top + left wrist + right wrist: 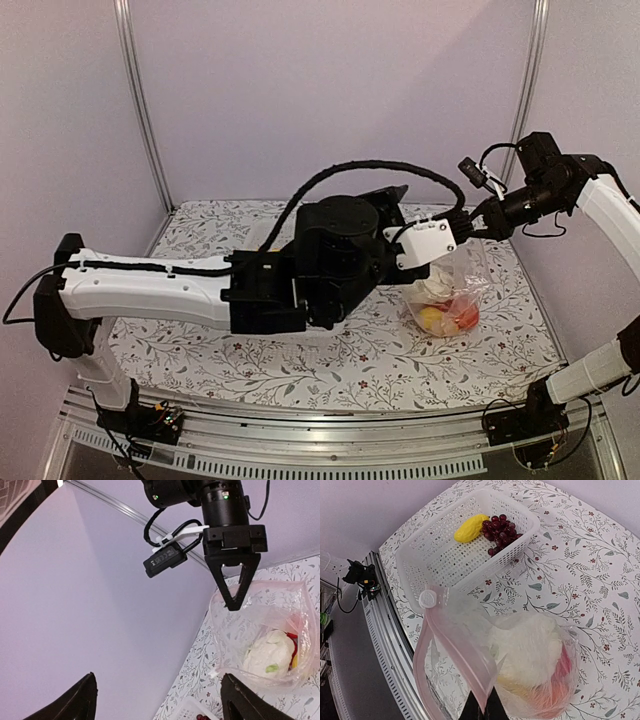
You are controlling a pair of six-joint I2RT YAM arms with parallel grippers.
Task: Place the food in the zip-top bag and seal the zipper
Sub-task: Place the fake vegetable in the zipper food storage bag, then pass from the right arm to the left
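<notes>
The zip-top bag (pixel 452 300) hangs from my right gripper (pixel 472 226), which is shut on the bag's pink zipper strip (pixel 465 655) at the mouth; a white slider (pixel 426 599) sits at the strip's far end. Inside the bag lie the white cauliflower (pixel 530 645), the red pepper (pixel 566 664) and yellow-orange pieces (pixel 540 695). One yellow piece (pixel 470 527) and the grape bunch (pixel 500 530) lie in the white basket (pixel 435 555). My left gripper (pixel 159 680) is open wide and empty, facing the bag (pixel 260 625) and the right gripper (pixel 233 602).
The left arm's black wrist (pixel 340 255) hides the basket in the top view. The flowered cloth (pixel 330 365) covers the table. A metal rail (pixel 395 645) runs along the near edge. Pale walls stand at the back and sides.
</notes>
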